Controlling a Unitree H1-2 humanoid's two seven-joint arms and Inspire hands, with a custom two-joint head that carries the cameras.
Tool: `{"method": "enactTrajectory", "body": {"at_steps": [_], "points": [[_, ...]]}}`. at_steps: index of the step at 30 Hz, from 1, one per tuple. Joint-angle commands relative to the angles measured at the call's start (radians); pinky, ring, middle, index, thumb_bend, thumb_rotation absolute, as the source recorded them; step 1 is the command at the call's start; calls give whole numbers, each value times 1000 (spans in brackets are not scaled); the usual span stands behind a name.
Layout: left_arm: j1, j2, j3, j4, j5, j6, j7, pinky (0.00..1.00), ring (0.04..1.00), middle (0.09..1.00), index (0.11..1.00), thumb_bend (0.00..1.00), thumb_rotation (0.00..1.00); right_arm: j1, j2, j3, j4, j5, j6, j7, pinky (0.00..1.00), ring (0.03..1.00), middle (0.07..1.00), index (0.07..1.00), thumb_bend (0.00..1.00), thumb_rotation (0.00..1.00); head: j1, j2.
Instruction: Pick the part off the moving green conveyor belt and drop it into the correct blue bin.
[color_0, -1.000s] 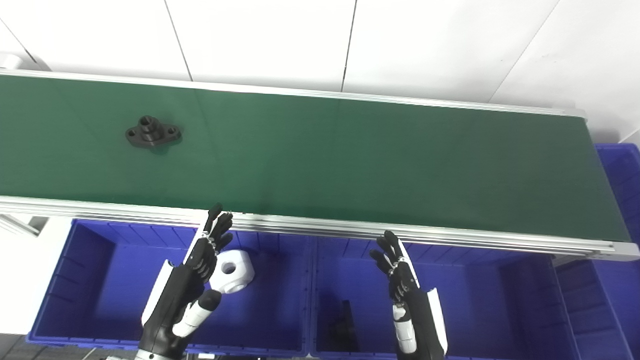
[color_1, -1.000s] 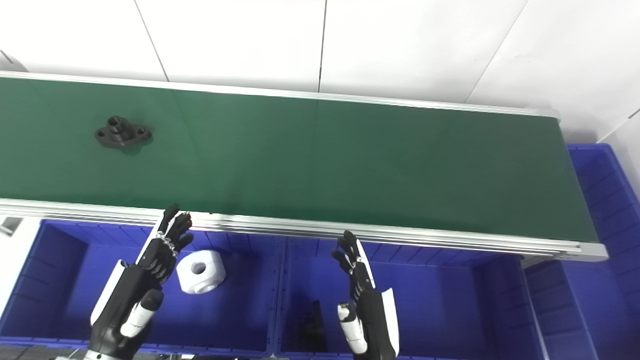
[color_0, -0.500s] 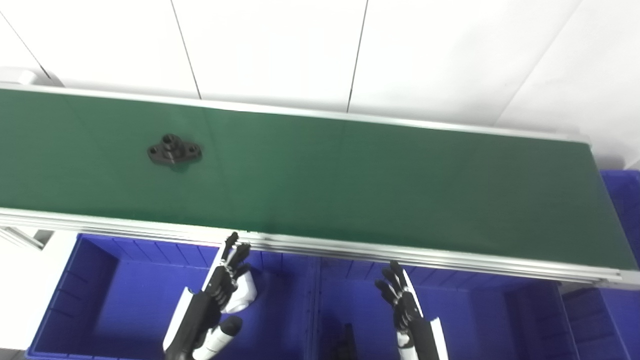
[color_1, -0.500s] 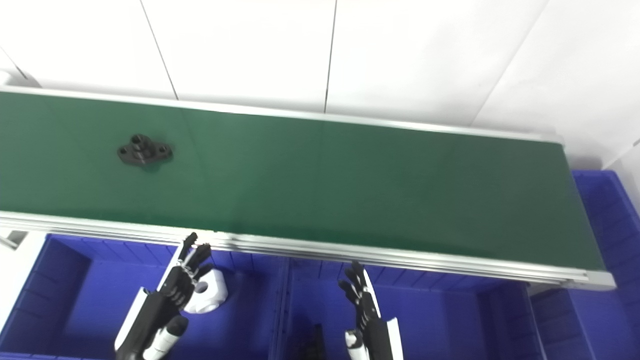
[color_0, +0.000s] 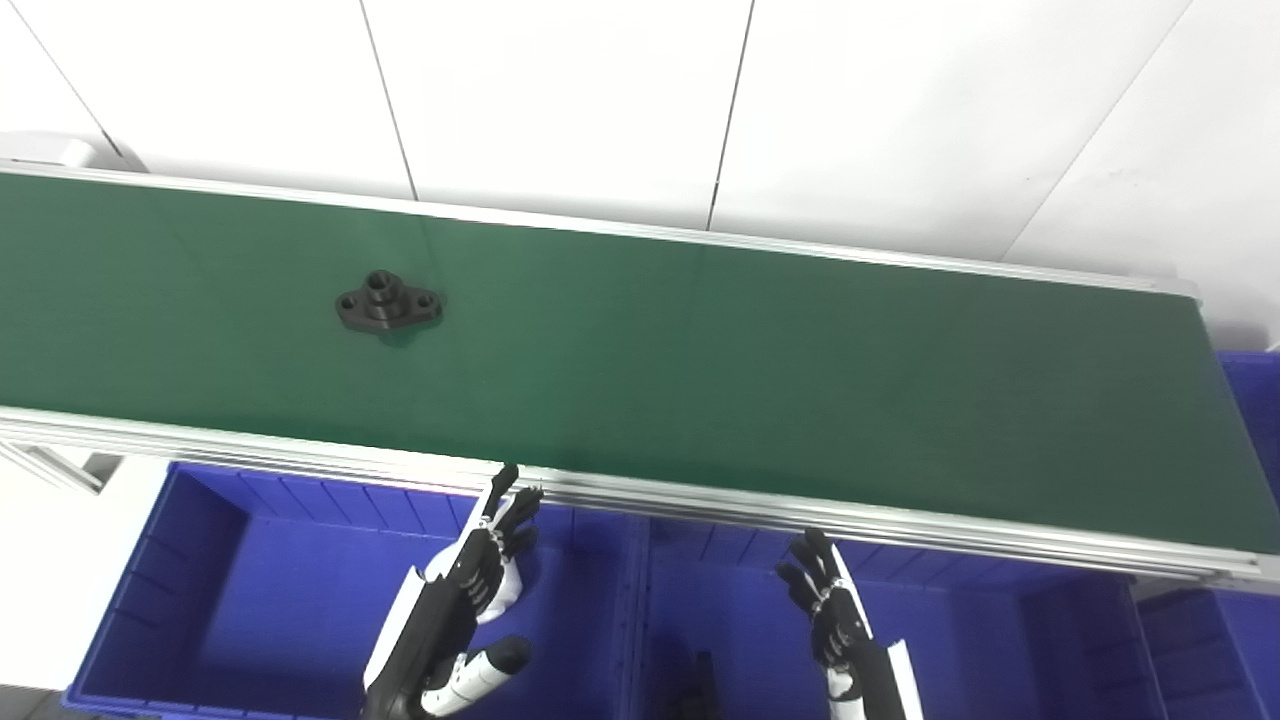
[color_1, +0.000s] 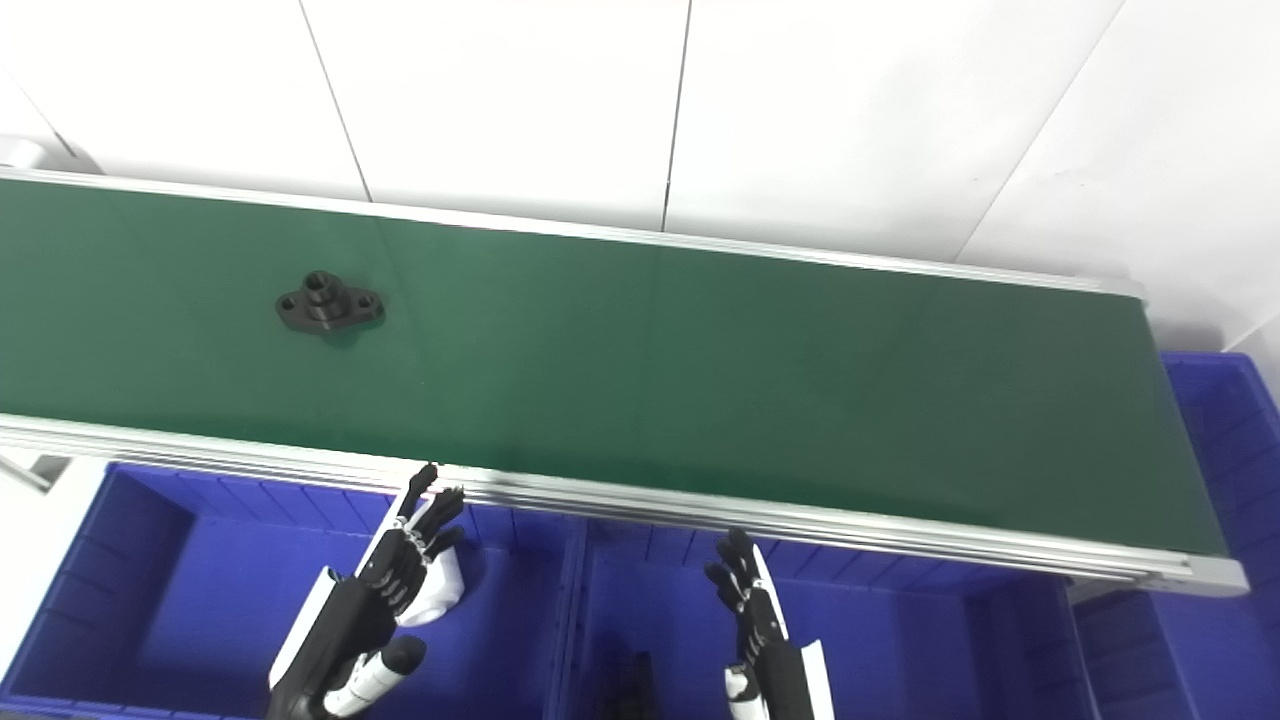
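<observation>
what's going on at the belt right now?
Nothing is picked yet. A black flanged part lies on the green conveyor belt, toward its left end. Both hands hover open over the blue bins below the belt's near rail: the left hand above the left bin, partly covering a white part in it, the right hand above the middle bin. Neither touches anything.

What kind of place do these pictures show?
Probably a factory-style sorting station or test cell: a green conveyor belt carries a black part, and blue bins stand below its near edge, against plain white wall panels.
</observation>
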Motion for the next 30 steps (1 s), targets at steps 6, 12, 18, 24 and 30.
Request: {"method": "enactTrajectory", "body": {"at_steps": [6, 12, 18, 24, 30], "points": [[-23, -18, -12, 39, 2, -56, 7, 868, 942, 944, 999, 831, 736, 8, -6, -13, -39, 46, -34, 31, 927, 903, 927, 945, 889, 1000, 1, -44], [-29, -28, -15, 60, -3, -59, 4, 877, 944, 946, 1000, 812, 719, 15, -6, -34, -70, 81, -27, 41, 903, 888, 912, 935, 882, 1000, 12, -58], [-21, -39, -23, 45, -6, -55, 4, 905, 950, 948, 998, 812, 710, 19, -5, -50, -73, 83, -29, 44, 891, 880, 910, 935, 850, 1000, 8, -46], [-18, -43, -32, 44, -4, -57, 7, 887, 945, 948, 993, 798, 721, 19, -6, -54, -106, 33, -33, 43, 854, 855, 880, 922, 799, 994, 4, -42], [-24, -42, -42, 44, 14, -59, 15, 872, 942, 949, 997, 790, 752, -18, 23, -97, -199, -127, -31, -2, 774, 797, 840, 888, 823, 870, -1, -40]]}}
